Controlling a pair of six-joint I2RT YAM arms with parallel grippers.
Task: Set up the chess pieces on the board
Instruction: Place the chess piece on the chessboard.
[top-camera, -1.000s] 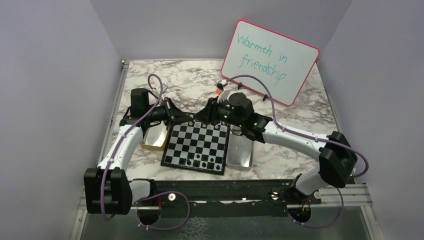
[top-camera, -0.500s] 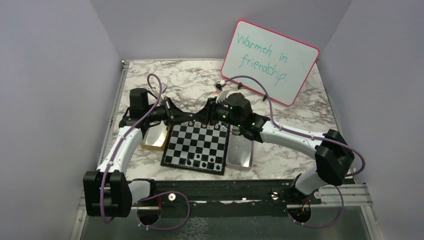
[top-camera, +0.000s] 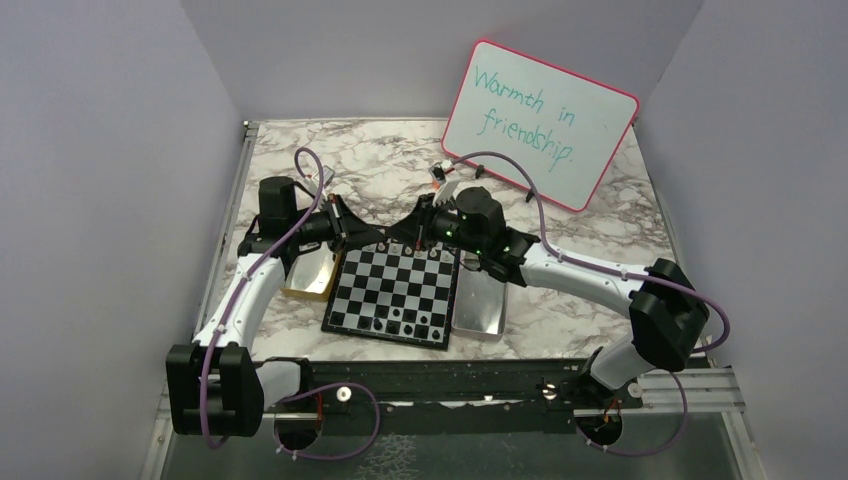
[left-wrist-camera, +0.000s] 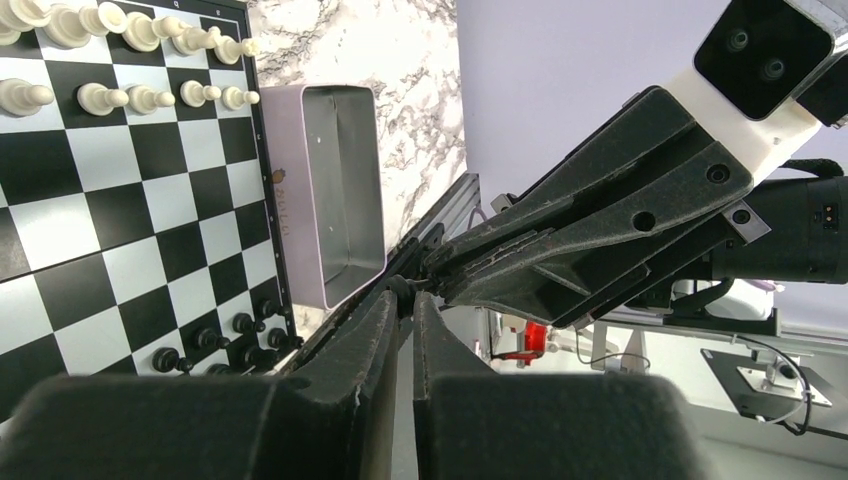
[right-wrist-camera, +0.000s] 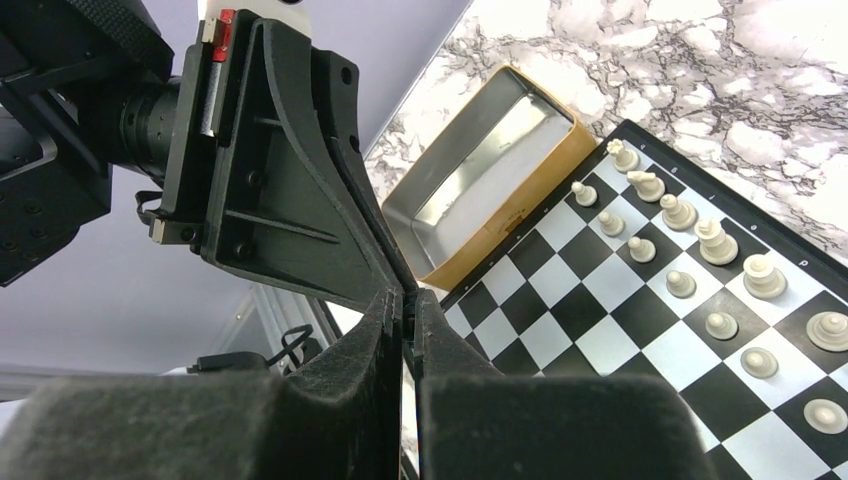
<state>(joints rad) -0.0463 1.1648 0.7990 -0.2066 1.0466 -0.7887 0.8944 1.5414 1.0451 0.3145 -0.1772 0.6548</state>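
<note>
Meeting tip to tip above the far edge of the board (top-camera: 392, 287), seemingly to pass a piece across, the left gripper (left-wrist-camera: 402, 297) and right gripper (right-wrist-camera: 405, 297) were both almost closed, their contents too small to discern; pale chess pieces (right-wrist-camera: 700, 240) lined that edge, black ones the near edge.

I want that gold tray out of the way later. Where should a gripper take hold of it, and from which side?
Probably the rim of a short end wall of the gold tray, from above, one finger inside, one outside. It lies open side up and looks empty, with thin upright walls; its long wall sits close beside the board, leaving little room.
</note>
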